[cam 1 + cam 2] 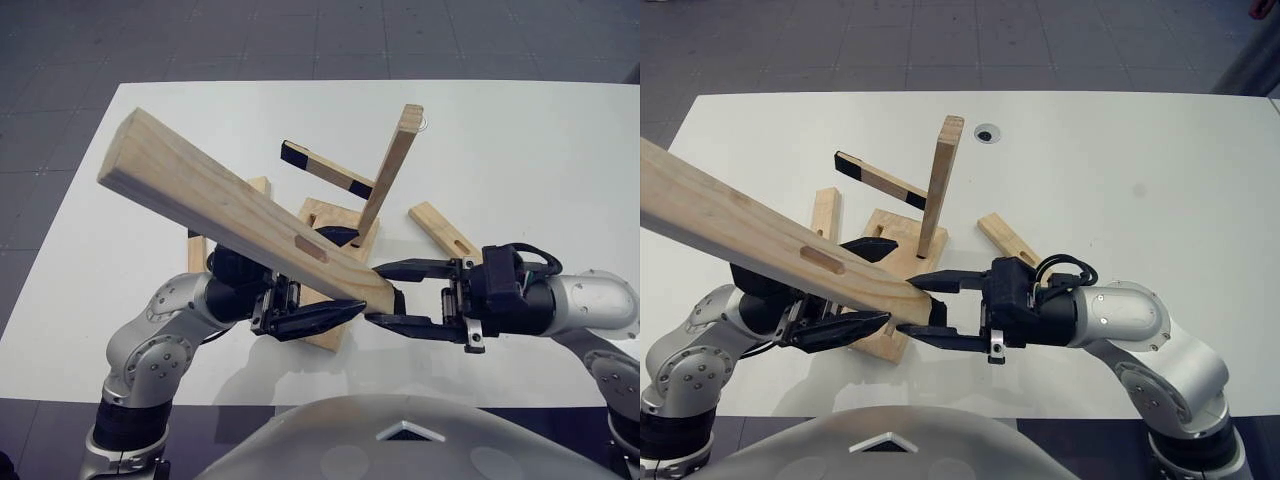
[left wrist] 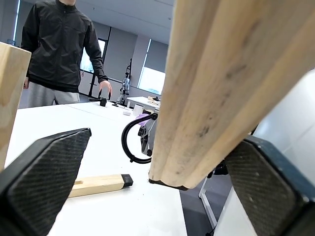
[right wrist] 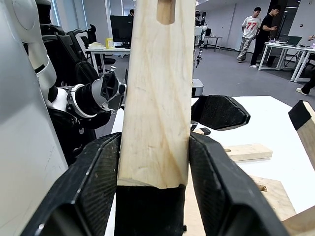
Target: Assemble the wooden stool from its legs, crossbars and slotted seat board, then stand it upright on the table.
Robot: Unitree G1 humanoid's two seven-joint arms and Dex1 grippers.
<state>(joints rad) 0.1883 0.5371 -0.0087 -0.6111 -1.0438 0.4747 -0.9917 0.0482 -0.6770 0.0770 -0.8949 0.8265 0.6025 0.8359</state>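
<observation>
Leg cut off, seat board half-hidden

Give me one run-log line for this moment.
right gripper: shut on raised leg | left gripper: open around its near end | seat board: on table, second leg standing in it

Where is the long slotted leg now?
In the head views, the leg slants above the table's left side, near end clamped in the right gripper.

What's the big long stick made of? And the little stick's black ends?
The big long stick looks like bare pale wood, with grain lines showing. The little stick is the same wood; its black ends may be paint or caps, I can't tell.
</observation>
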